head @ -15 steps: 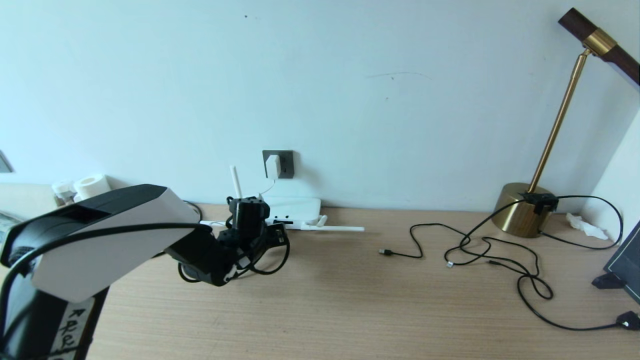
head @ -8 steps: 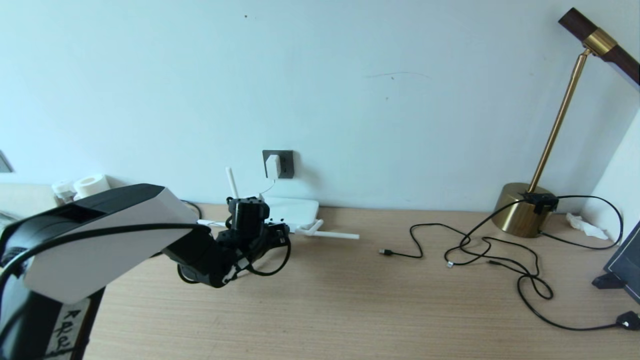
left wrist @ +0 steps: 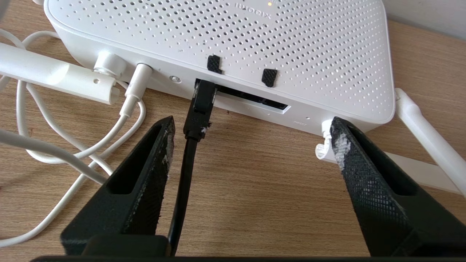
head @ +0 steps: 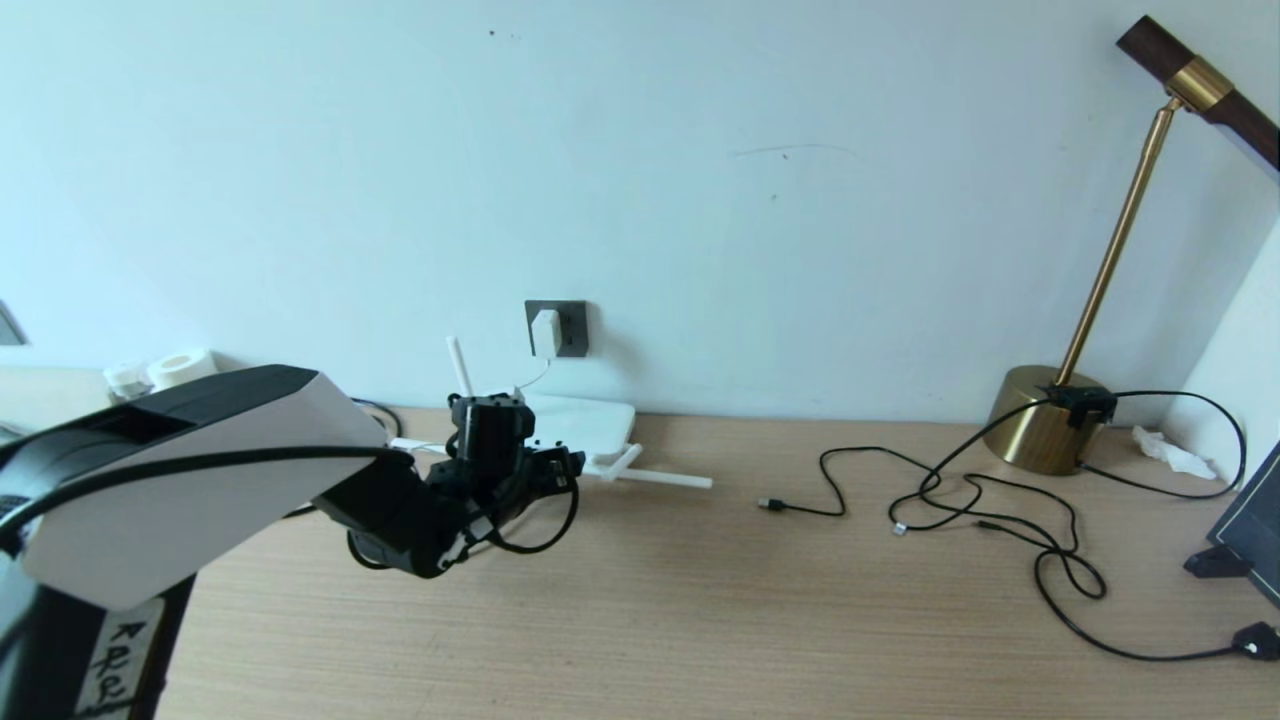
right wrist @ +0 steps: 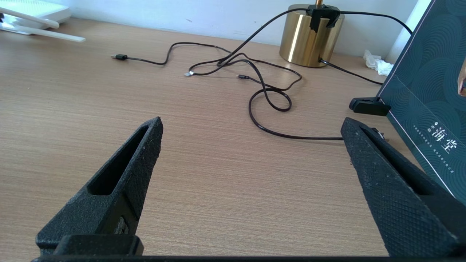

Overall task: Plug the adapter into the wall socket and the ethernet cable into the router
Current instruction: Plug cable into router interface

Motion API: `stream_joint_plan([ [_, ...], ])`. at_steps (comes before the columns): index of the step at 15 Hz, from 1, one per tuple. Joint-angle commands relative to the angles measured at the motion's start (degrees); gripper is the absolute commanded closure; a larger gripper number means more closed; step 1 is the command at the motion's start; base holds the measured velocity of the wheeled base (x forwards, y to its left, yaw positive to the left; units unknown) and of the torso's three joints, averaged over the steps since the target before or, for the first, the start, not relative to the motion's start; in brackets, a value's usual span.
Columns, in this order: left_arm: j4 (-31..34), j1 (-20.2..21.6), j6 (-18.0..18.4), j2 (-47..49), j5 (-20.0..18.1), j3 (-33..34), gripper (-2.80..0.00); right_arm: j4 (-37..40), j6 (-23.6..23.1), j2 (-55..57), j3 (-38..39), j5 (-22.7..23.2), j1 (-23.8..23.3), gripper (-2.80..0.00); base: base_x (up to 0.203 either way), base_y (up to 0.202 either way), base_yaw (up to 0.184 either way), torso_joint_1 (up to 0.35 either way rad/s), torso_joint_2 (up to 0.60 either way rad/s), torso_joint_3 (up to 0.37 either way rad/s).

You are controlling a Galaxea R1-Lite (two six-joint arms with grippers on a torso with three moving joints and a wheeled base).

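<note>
The white adapter [head: 546, 332] sits in the dark grey wall socket [head: 572, 328] above the desk. Below it lies the white router [head: 595, 422] [left wrist: 233, 47] with its stick antennas. The black ethernet cable [left wrist: 198, 112] has its plug in the router's port slot, and its cord runs back between my fingers. My left gripper [left wrist: 251, 122] [head: 555, 468] hovers just in front of the router's port edge, open and touching nothing; the cable lies close to one finger. My right gripper [right wrist: 251, 123] is open over bare desk, outside the head view.
A thin white cord [left wrist: 72, 156] loops beside the router. Thin black cords [head: 960, 500] sprawl at mid-right, near a brass lamp base [head: 1040, 430]. A dark green box [right wrist: 429, 94] stands at the right edge. Small white rolls [head: 180, 368] sit far left.
My left gripper has opened and let go of the ethernet plug, which stays in the router. The router and its antennas shifted slightly away from the wall and left. The right arm has not moved.
</note>
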Motion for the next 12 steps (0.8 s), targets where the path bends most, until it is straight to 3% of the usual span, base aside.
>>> stream_joint_plan([
  [1, -0.22, 0.05, -0.03, -0.45, 0.14, 0.39, -2.8, -0.02, -0.04, 0.09, 0.22, -0.02, 0.02, -2.8, 0.0, 0.0, 0.0, 0.0, 0.0, 0.0],
  [5, -0.22, -0.04, -0.21, -0.36, 0.32, 0.49, -2.8, -0.02, -0.04, 0.09, 0.19, -0.02, 0.02, -2.8, 0.0, 0.0, 0.0, 0.0, 0.0, 0.0],
  [8, -0.04, 0.05, -2.94, -0.27, 0.23, 0.49, -2.8, -0.02, -0.04, 0.09, 0.18, -0.02, 0.02, -2.8, 0.0, 0.0, 0.0, 0.0, 0.0, 0.0],
  [12, -0.27, -0.29, -2.97, -3.88, 0.23, 4.39, -2.8, -0.02, -0.04, 0.09, 0.26, -0.02, 0.02, -2.8, 0.0, 0.0, 0.0, 0.0, 0.0, 0.0],
])
